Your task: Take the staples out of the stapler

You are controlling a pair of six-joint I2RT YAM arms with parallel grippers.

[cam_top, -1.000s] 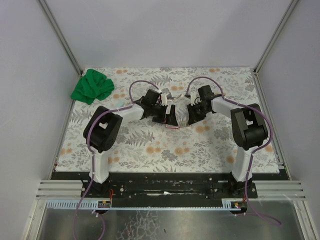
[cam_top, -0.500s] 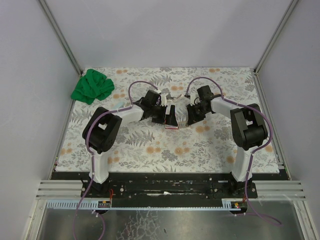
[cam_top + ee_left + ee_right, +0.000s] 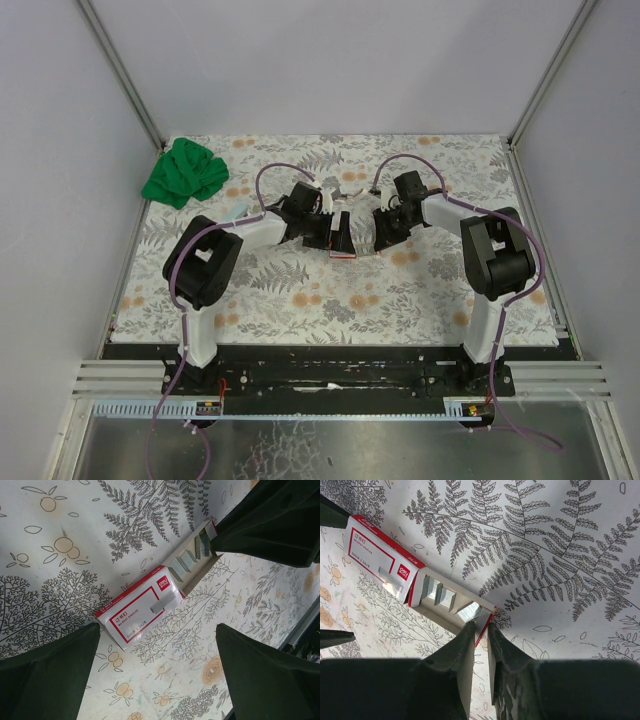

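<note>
left gripper (image 3: pixel 157 630) spread wide above staple box (image 3: pixel 135 612); right gripper (image 3: pixel 481 626) nearly closed, grip unclear.

The end of the tray (image 3: pixel 437 616) is being covered by the right gripper (image 3: pixel 481 627), so whether it is being pinched cannot be told. The fingers (image 3: pixel 50 680) of the left gripper (image 3: pixel 157 630) are being cut off by the picture's edges. The small print on the box (image 3: pixel 131 620) is being blurred.

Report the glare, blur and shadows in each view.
Top external: even, soft light, only faint shadows under the arms. Left wrist: print on the staple box is sharp; left tool dark, out of focus. Right wrist: glare on the staples in the tray; right tool blurred.
</note>
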